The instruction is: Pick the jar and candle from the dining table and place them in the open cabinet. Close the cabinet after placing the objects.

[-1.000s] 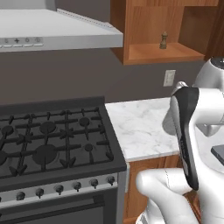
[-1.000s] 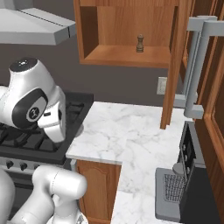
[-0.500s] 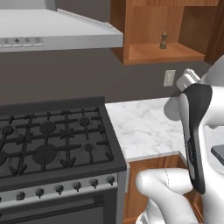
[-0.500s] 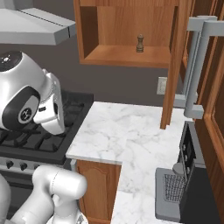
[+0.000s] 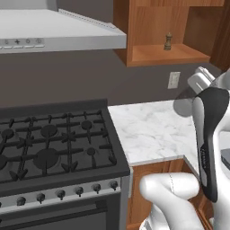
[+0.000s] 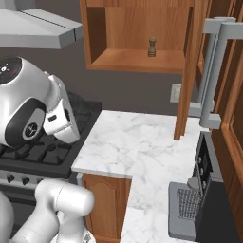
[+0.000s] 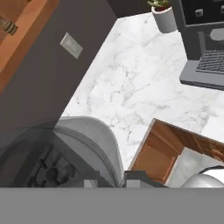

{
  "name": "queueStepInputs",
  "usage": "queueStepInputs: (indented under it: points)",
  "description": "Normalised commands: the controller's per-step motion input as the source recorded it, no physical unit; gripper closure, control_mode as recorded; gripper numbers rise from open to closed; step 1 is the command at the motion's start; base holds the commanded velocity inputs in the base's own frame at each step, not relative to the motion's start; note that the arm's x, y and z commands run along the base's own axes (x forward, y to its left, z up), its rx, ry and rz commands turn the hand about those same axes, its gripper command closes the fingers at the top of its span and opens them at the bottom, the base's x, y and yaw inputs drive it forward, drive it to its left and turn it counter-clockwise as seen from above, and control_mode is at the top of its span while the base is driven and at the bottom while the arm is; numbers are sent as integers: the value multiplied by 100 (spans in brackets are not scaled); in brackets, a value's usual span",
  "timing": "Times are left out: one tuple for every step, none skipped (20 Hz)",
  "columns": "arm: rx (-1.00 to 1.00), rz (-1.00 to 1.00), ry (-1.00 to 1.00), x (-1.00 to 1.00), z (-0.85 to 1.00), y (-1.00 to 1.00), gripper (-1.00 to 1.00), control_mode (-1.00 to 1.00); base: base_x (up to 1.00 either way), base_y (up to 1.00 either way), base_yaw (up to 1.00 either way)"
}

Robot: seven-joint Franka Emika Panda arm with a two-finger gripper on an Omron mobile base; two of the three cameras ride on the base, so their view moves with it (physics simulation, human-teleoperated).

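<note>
While the gripper (image 7: 114, 180) stands closed on the jar (image 7: 83, 144), the grey translucent body lies right against the fingers. From the left base view the jar (image 5: 183, 106) hangs above the marble counter (image 5: 148, 130), below the open cabinet (image 5: 179, 54) and well short of its shelf. Risk: raised too close in, the jar could strike the shelf's front edge or the open door (image 6: 190, 71); set deep, it could topple the pepper mill (image 5: 168, 42). Against half a second earlier, the forearm has swung; stove (image 5: 49, 143), counter and cabinet are unshifted, so the base has not driven.
</note>
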Motion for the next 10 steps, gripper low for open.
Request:
queueStepInputs:
  points:
    - [-12, 4, 0, 0, 29, -14, 100, -100, 0, 0, 0]
    - [-12, 4, 0, 0, 31, -14, 100, -100, 0, 0, 0]
    - [-12, 4, 0, 0, 30, -12, 100, -100, 0, 0, 0]
    - [-13, 4, 0, 0, 31, -9, 100, -100, 0, 0, 0]
    - [-13, 5, 0, 3, 31, -7, 100, -100, 0, 0, 0]
    - [-13, 5, 0, 5, 29, -6, 100, -100, 0, 0, 0]
    - [-12, 7, 0, 11, 29, -6, 100, -100, 0, 0, 0]
    - [-12, 9, 0, 11, 29, -6, 100, -100, 0, 0, 0]
    - [-11, 10, 0, 12, 29, -6, 100, -100, 0, 0, 0]
    - [-10, 11, 0, 12, 27, -5, 100, -100, 0, 0, 0]
